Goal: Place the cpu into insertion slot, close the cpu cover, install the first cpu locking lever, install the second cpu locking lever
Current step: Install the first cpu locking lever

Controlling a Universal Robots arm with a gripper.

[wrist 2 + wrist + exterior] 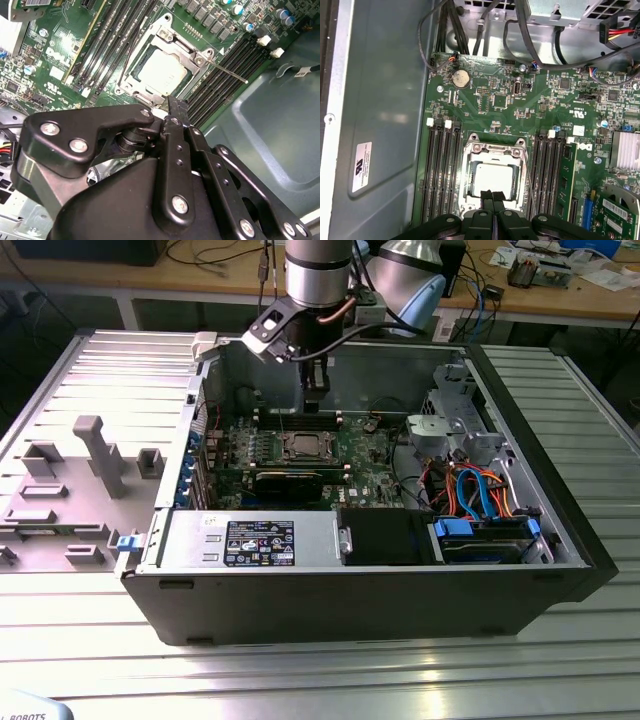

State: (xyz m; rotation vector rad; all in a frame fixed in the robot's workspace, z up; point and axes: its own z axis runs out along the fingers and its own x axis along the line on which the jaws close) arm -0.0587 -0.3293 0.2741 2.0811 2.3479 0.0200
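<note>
The cpu [493,179] [162,72], with its dull silver top, lies in the insertion slot [303,446] on the green board. The cpu cover [492,148] [172,40], a silver frame, lies flat around it. In the second wrist view one thin locking lever [230,72] angles out over the memory slots, and a second lever [128,54] runs along the opposite side of the socket. My gripper [492,195] [177,106] [316,398] hovers just above the socket's edge. Its black fingers are shut together with nothing between them.
Long black memory slots [442,170] flank the socket on both sides. A black expansion card [288,480] stands near it. Cables [485,30], a drive cage [450,425] and the case walls [520,430] close in around the board. A grey fixture tray [80,480] lies at the exterior view's left.
</note>
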